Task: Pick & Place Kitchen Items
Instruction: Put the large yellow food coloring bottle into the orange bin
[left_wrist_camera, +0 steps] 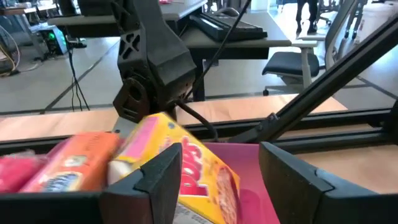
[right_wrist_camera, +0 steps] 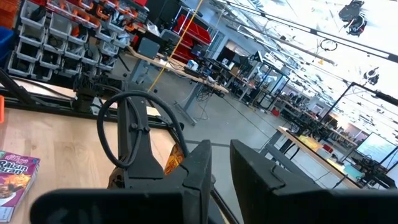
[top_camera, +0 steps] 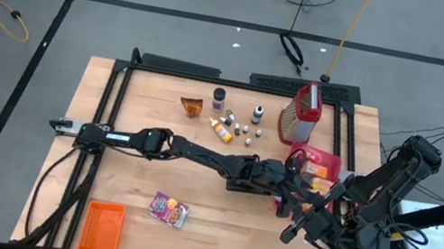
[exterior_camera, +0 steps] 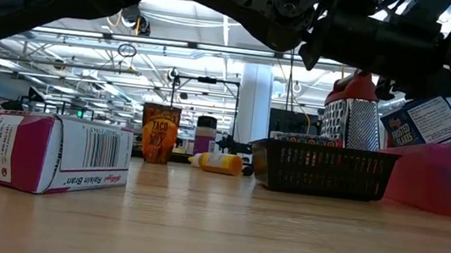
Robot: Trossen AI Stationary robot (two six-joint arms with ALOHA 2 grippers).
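Note:
My left gripper reaches across the table and hovers open over a pink bin at the right. Its fingers stand on either side of a yellow cereal box that lies tilted in the bin, next to an orange box. I cannot tell whether a finger touches the yellow box. My right gripper is raised near the table's right near corner. Its fingers are shut but for a narrow slit and hold nothing. A purple Raisin Bran box lies flat on the table.
An orange crate stands at the near left. A taco packet, a yellow bottle, several tiny jars and a red-topped grater stand at the far side. A black mesh basket and a blue box show in the low view.

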